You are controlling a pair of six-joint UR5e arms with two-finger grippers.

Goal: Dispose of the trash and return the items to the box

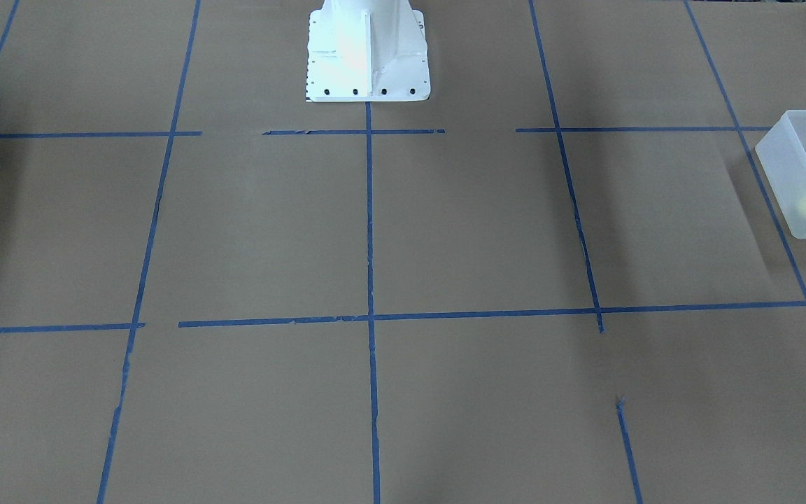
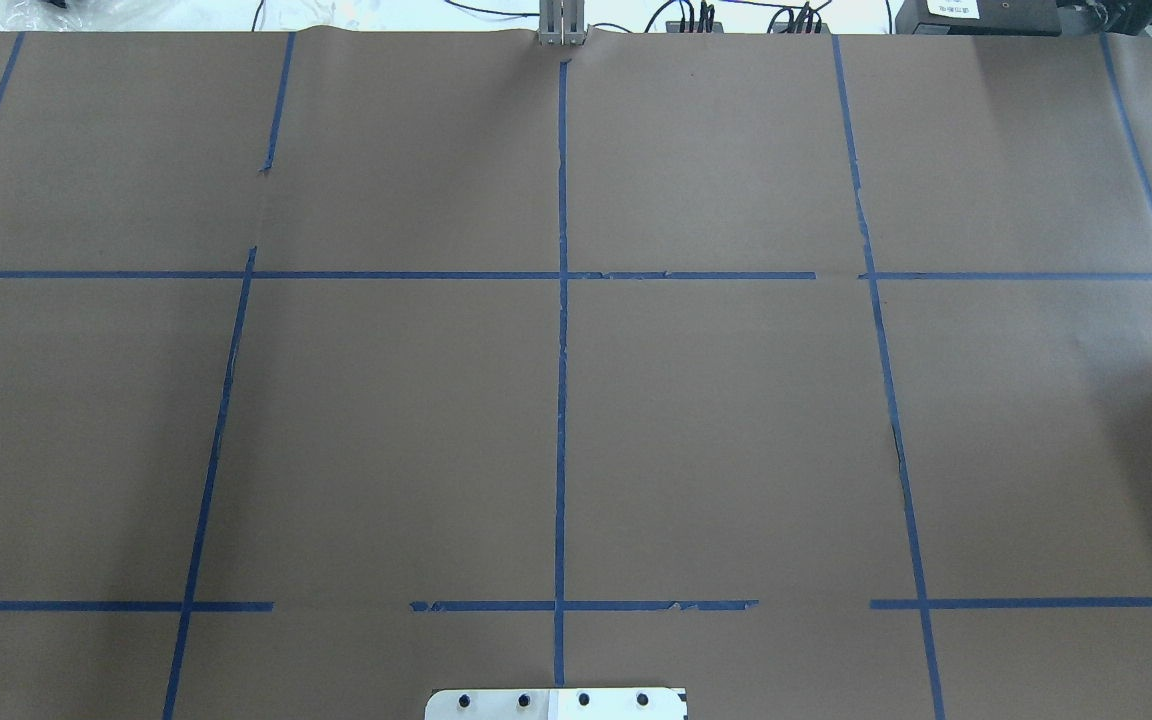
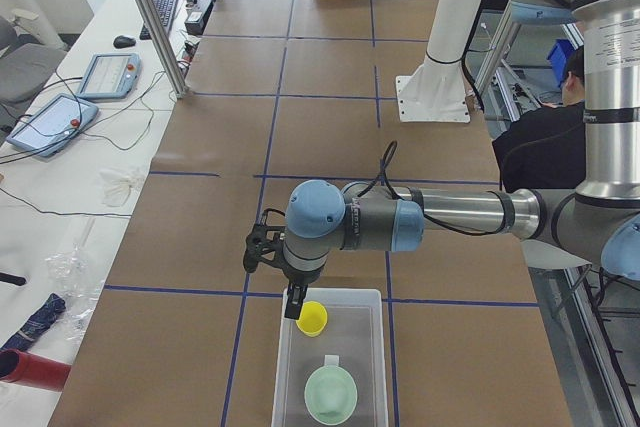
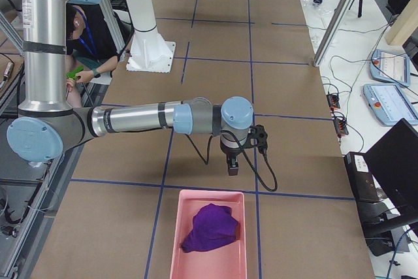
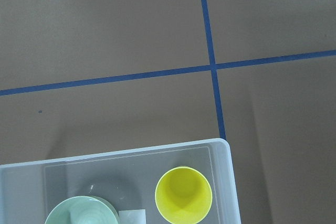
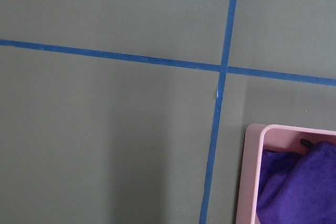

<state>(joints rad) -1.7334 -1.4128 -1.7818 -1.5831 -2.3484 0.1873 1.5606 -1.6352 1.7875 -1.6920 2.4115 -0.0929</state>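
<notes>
The left gripper hangs well above the box, fingers pointing down. Only a side view shows it, so I cannot tell whether the fingers are apart or together. Well below its tip the yellow cup stands upright in a corner of the box, and farther along the box from the gripper sits the green bowl — both items look to be home already. The right gripper hovers over the table just short of the pink tray, which holds the purple cloth; its grip is equally unreadable.

What seems left is getting clear. For the left arm that means rising straight up first — the box rim lies well below the fingers, but the light cup would tip at a nudge — and only then swinging away. The open room for each gripper lies on the side away from its container, toward the middle of the table; the table edges lie beyond the box and the tray.
</notes>
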